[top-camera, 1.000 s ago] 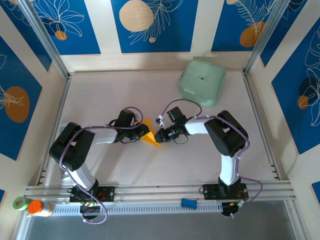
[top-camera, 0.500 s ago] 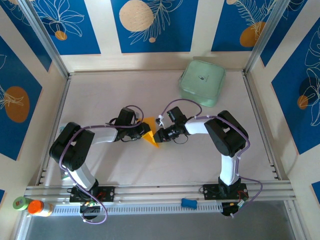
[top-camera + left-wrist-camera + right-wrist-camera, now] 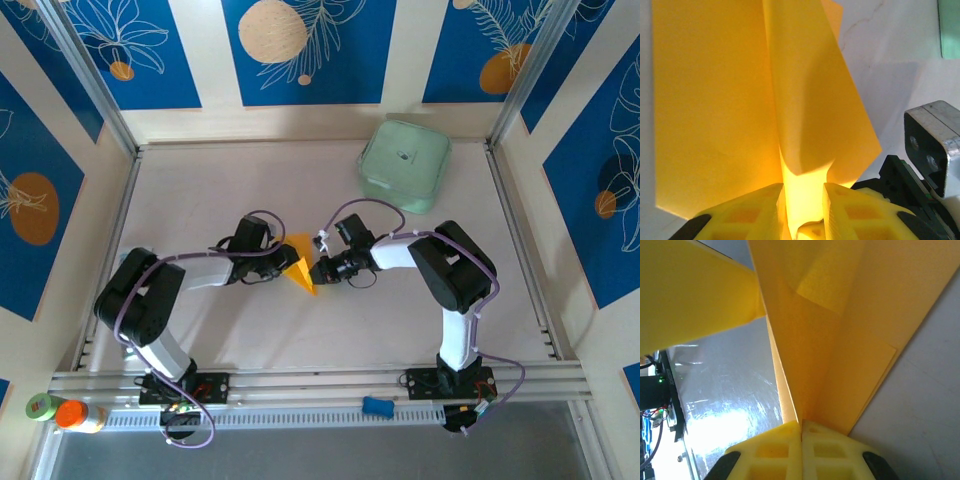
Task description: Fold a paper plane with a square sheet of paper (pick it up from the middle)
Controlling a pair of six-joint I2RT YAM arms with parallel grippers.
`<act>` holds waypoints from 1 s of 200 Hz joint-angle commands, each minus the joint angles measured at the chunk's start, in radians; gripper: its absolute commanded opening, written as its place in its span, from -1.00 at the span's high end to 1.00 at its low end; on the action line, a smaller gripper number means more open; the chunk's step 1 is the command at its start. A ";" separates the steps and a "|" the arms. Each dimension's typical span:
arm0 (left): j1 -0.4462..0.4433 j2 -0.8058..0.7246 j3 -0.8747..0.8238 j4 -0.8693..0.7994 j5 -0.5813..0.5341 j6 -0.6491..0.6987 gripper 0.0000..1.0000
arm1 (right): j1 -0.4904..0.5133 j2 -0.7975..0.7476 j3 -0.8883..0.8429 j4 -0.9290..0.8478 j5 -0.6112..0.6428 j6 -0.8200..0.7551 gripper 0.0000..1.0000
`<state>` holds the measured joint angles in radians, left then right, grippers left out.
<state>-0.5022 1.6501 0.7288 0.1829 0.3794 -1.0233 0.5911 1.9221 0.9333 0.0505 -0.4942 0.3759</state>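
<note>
Several folds already set in the square sheet of paper (image 3: 300, 272): orange-yellow, now a small pointed wedge near the middle of the tabletop (image 3: 250, 190), between the two arms and well apart from the mint-green case (image 3: 405, 165). Cannot tell whether resting on the surface or lifted just clear of it. From the left wrist, two broad flaps meeting at a raised centre ridge; from the right wrist, layered panels with a diagonal crease. Pinched from the right side only: left gripper (image 3: 802, 192) part open, with the ridge unclamped in the gap; right gripper (image 3: 801, 427) pressed fully together on the layered edge. Judged mid-fold, somewhere among the wing creases, not yet a finished dart. Next, most likely: hold firm on one side, re-grip a loose flap and lay it over along the centre line, gently enough to avoid tearing or slipping so thin a sheet.
</note>
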 commanded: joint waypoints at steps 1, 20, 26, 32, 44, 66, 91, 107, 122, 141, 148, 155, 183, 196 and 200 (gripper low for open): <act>0.007 -0.020 -0.025 -0.012 -0.041 -0.011 0.50 | -0.018 0.027 -0.042 0.002 0.002 0.007 0.92; 0.007 0.005 -0.015 -0.005 -0.023 -0.011 0.51 | -0.027 0.025 -0.053 0.031 -0.022 0.008 0.94; 0.007 0.014 -0.010 -0.004 -0.014 -0.011 0.51 | -0.028 0.024 -0.057 0.037 -0.027 0.009 0.94; 0.007 0.023 -0.005 -0.001 -0.008 -0.012 0.52 | -0.029 0.024 -0.056 0.038 -0.029 0.008 0.93; 0.007 0.041 0.005 0.004 0.007 -0.011 0.50 | -0.029 0.022 -0.055 0.034 -0.029 0.003 0.93; 0.005 0.063 0.018 -0.010 0.013 -0.009 0.37 | -0.030 0.020 -0.048 0.016 -0.016 -0.005 0.92; 0.004 0.083 0.024 -0.033 0.016 -0.006 0.28 | -0.022 0.010 -0.031 -0.022 0.006 -0.024 0.87; 0.002 0.087 0.023 -0.047 0.016 -0.006 0.25 | -0.012 -0.003 -0.020 -0.045 0.032 -0.033 0.82; 0.001 0.083 0.024 -0.066 0.010 -0.007 0.24 | -0.006 -0.012 -0.009 -0.065 0.055 -0.031 0.75; -0.002 0.077 0.036 -0.117 -0.006 0.007 0.20 | 0.002 -0.020 0.010 -0.087 0.078 -0.016 0.65; -0.003 0.077 0.043 -0.142 -0.012 0.015 0.18 | 0.006 -0.021 0.017 -0.099 0.093 -0.007 0.61; -0.006 0.077 0.051 -0.167 -0.019 0.022 0.15 | 0.008 -0.021 0.024 -0.110 0.105 -0.002 0.57; -0.020 0.084 0.081 -0.241 -0.037 0.053 0.04 | 0.021 -0.021 0.041 -0.147 0.156 0.032 0.44; -0.026 0.092 0.094 -0.277 -0.049 0.064 0.01 | 0.024 -0.021 0.045 -0.160 0.177 0.047 0.42; -0.028 0.094 0.096 -0.287 -0.053 0.067 0.01 | 0.026 -0.021 0.045 -0.164 0.184 0.051 0.40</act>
<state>-0.5125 1.7107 0.8043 0.0494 0.3714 -0.9962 0.6193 1.8996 0.9703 -0.0284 -0.4419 0.4030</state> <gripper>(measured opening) 0.487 0.288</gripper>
